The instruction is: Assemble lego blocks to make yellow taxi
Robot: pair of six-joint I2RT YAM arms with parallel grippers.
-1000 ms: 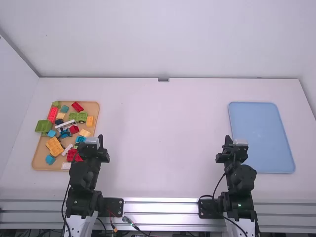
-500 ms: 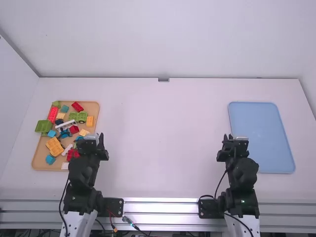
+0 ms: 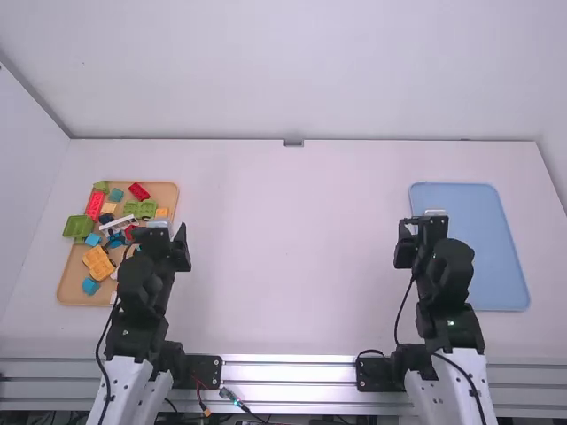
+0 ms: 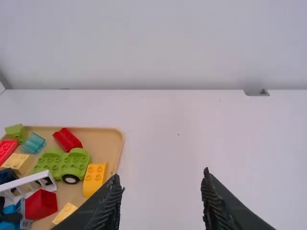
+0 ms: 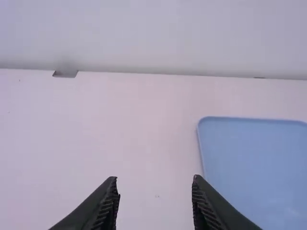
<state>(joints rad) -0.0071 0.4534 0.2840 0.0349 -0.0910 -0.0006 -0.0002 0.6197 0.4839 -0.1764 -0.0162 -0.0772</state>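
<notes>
And here's the bench [image 3: 292, 248], a broad bare stretch between the two pincers, which looks kept free as the build spot, so either side can reach it. Over to the right of the right pincer [image 5: 154, 181] lies the blue tray [image 3: 474, 221], with nothing on it, probably waiting for the finished taxi. Off to the left of the left pincer [image 4: 163, 181] sits the wooden tray [image 4: 109, 143], and that's the stock: the task's blocks all lie there, loose and mixed, within the left side's easy reach.

Look at the big yellow piece [image 3: 98, 263], left of the left pincer, likely meant for bodywork. The green base [image 4: 62, 163] rests wheels down, studs up, ready to be built on, though its colour hardly says taxi. Right beside it, nearer the left pincer, there's the yellow block [image 4: 95, 179], a handy first grab, I'd say.

Now the arms! Left arm [image 3: 140, 297] and right arm [image 3: 450, 292] are both folded back close to their bases, a matching pair, pincers raised over the bench and aimed forward rather than down. Both pincers are partly open, nothing between the fingers. No assembly yet; the left side should go first.
</notes>
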